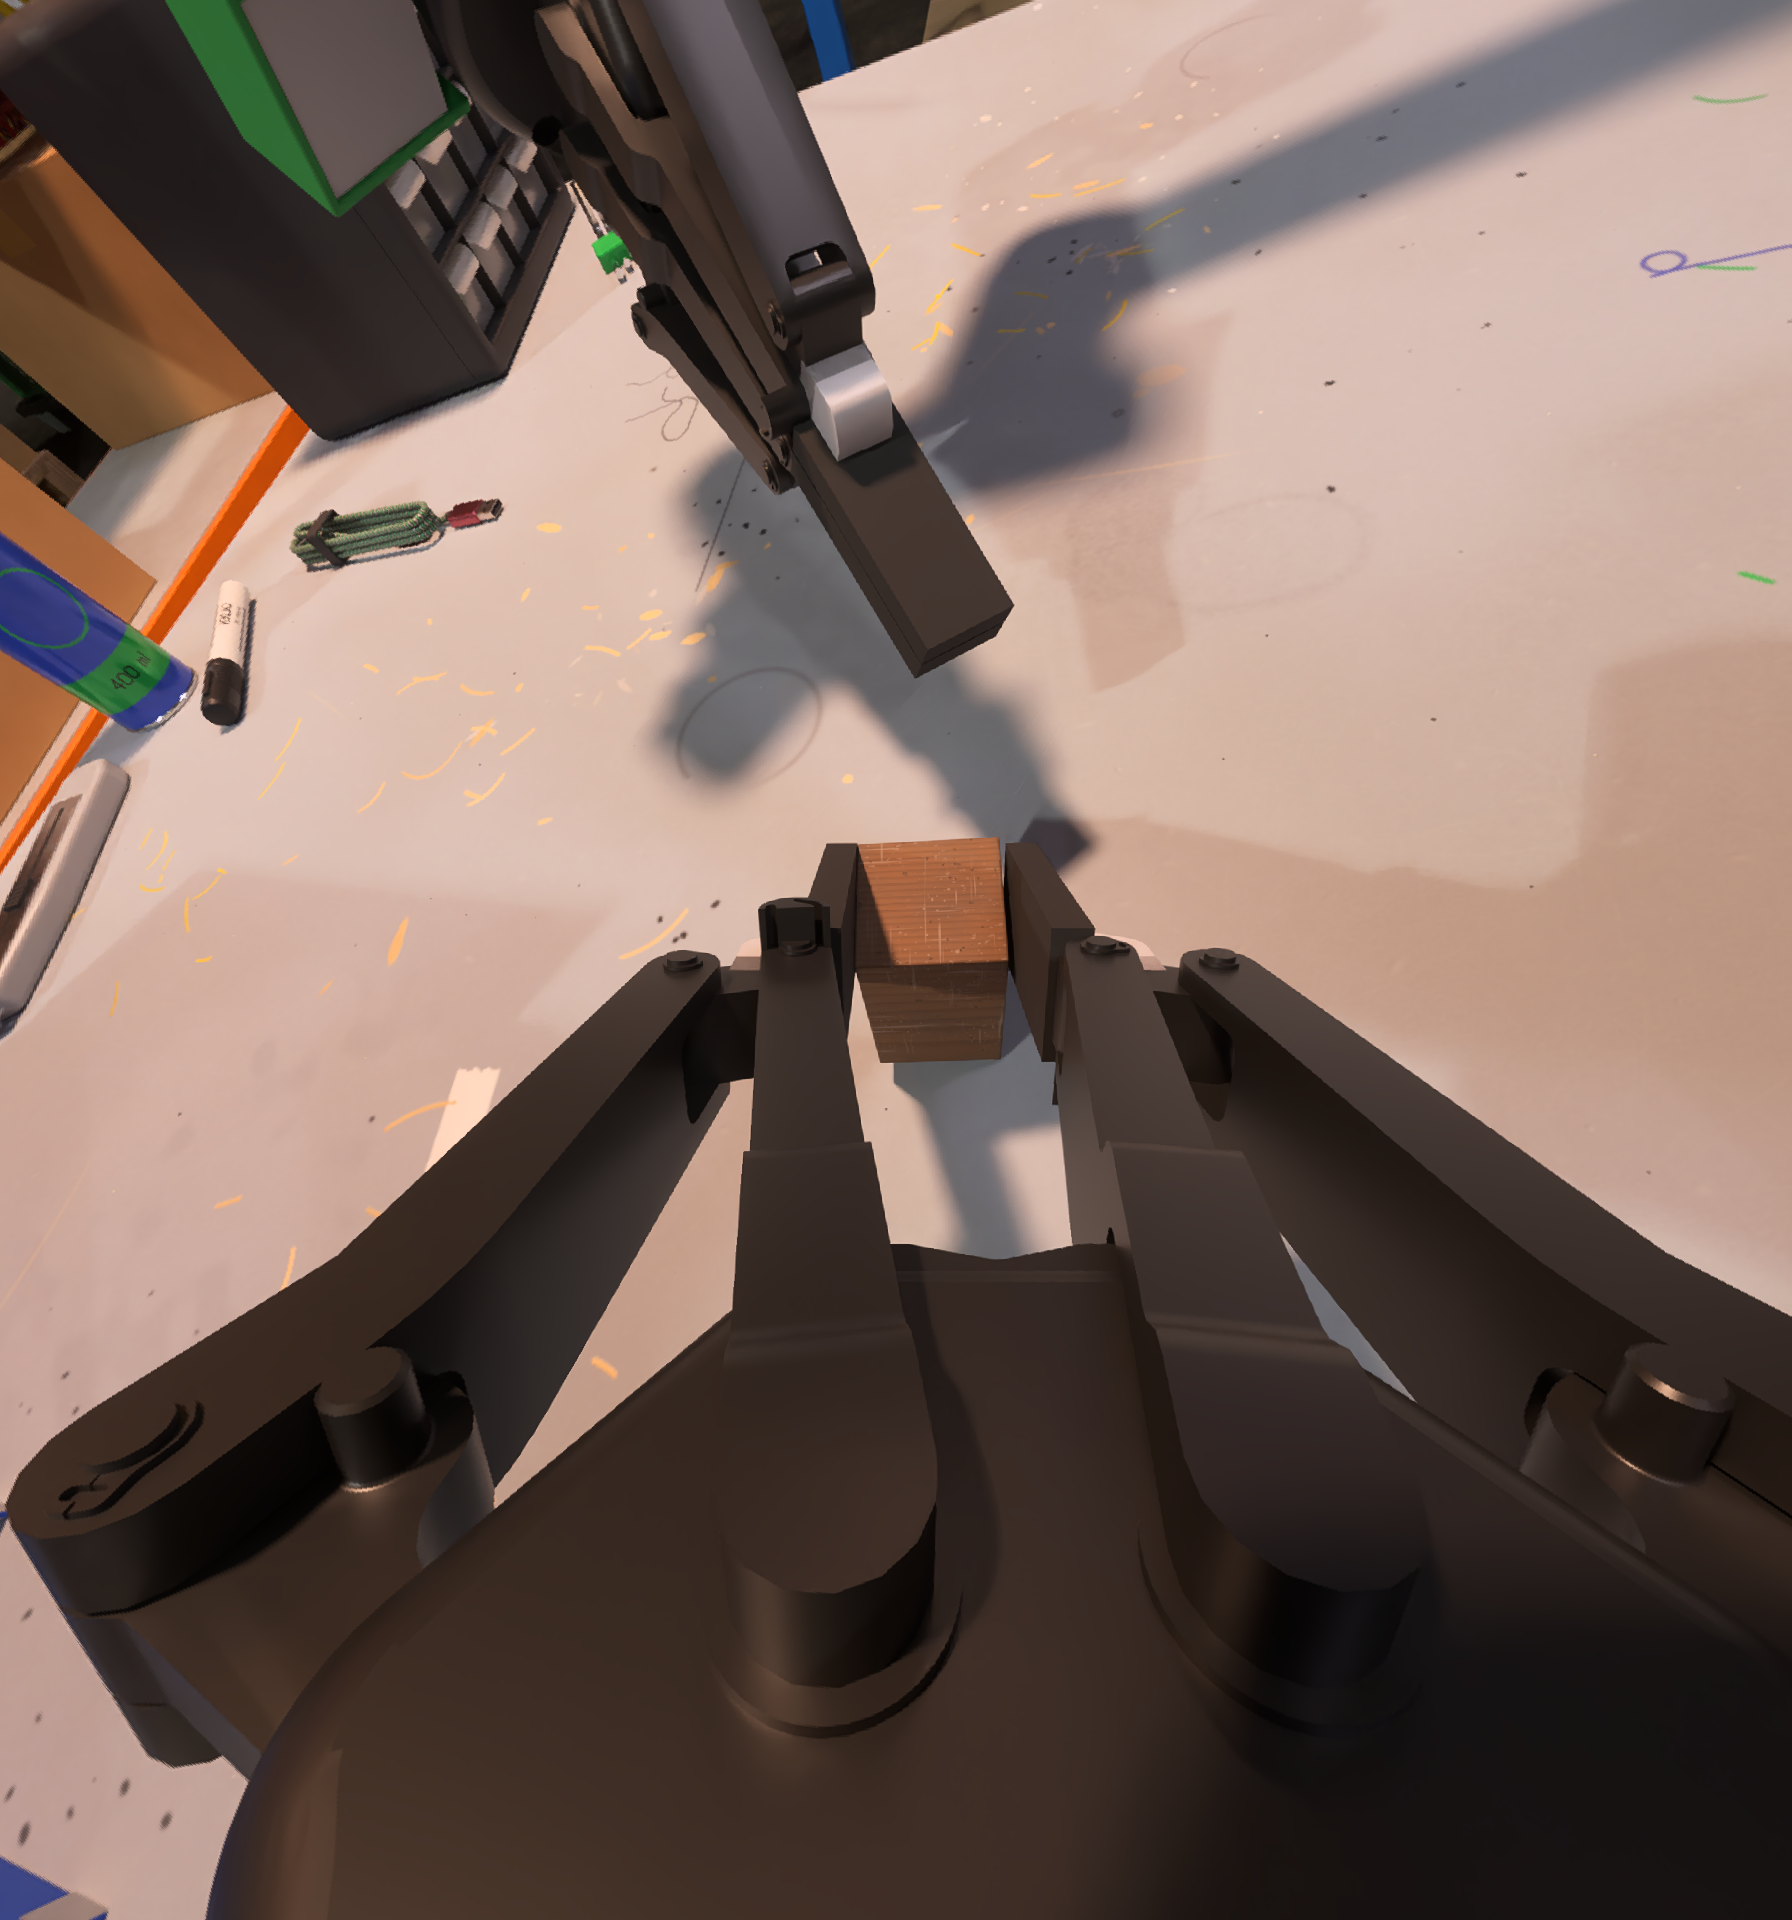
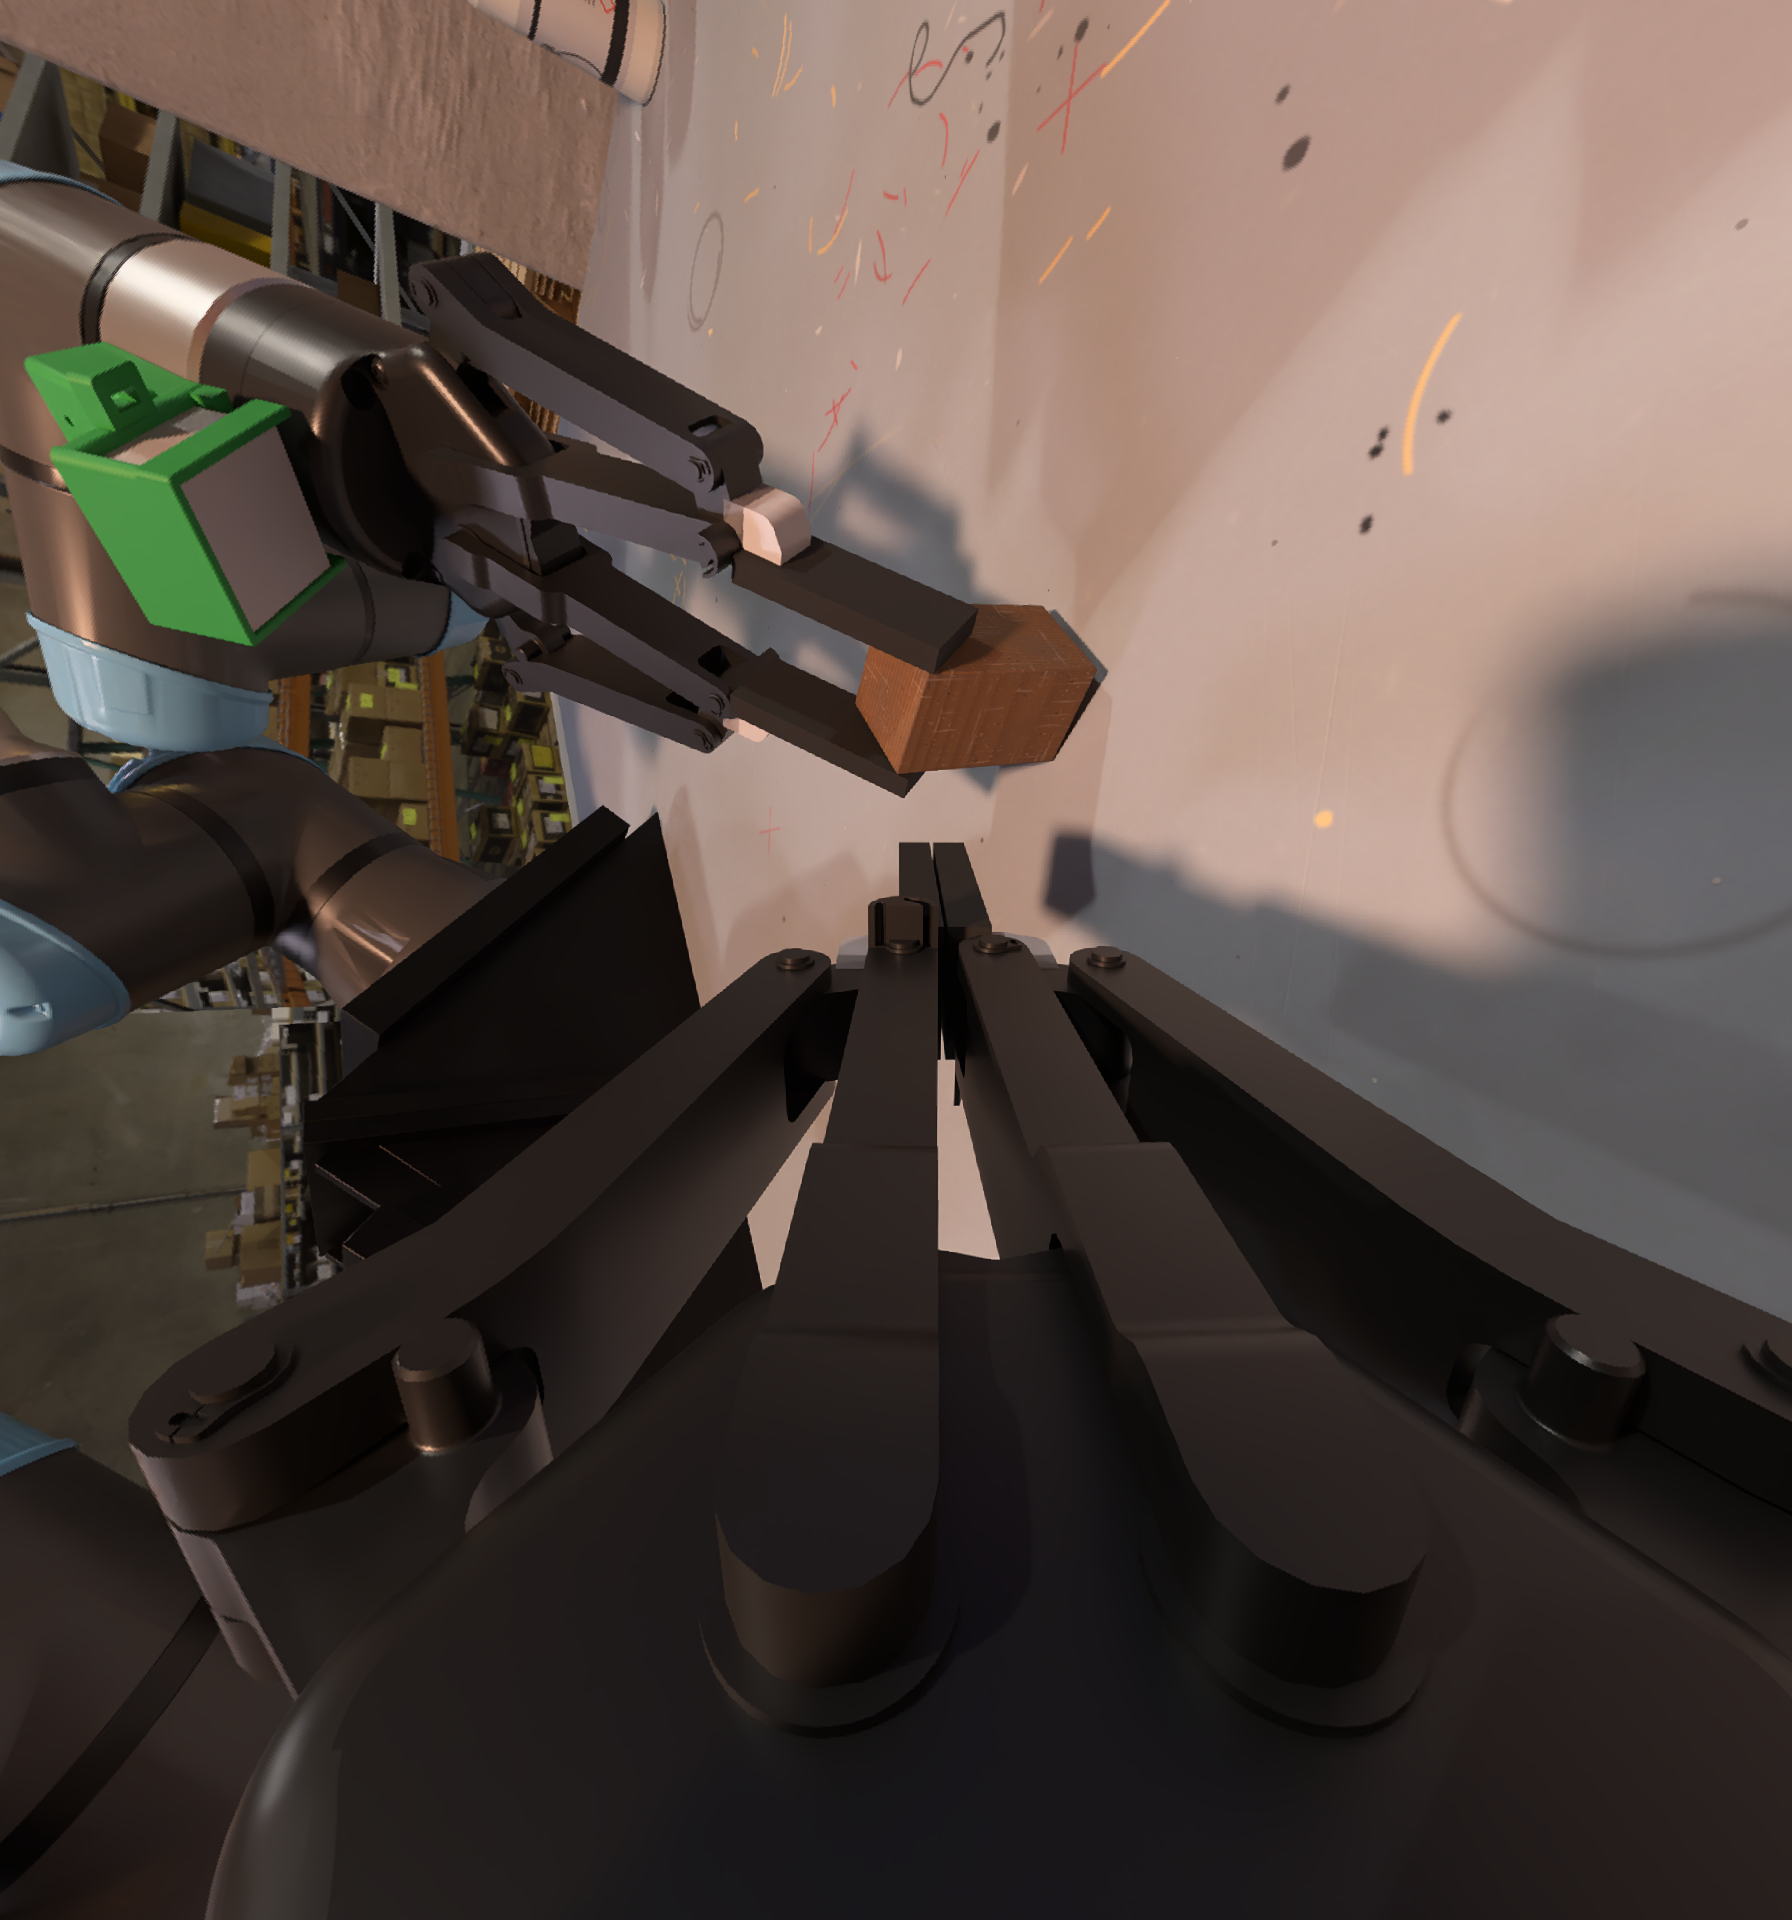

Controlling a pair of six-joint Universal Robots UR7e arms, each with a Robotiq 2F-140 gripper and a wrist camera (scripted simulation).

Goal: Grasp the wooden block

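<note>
Block [image 1: 931, 940]: squat, near-cubic wood with fine grain and pale scratches, no clear long axis, faces square to the left hand [image 1: 931, 914], whose two dark flat pads press its opposite sides; from the right wrist view it looks lifted just clear of the desk [image 1: 1391, 520], shadow beneath. Right hand [image 2: 933, 868]: pads pressed together, holding nothing, hovering near the block. Desk pale, matte, flecked with orange and black marks; at its left edge lie a marker [image 1: 226, 651], a blue spray can [image 1: 61, 623], a coiled green cable [image 1: 372, 532].
</note>
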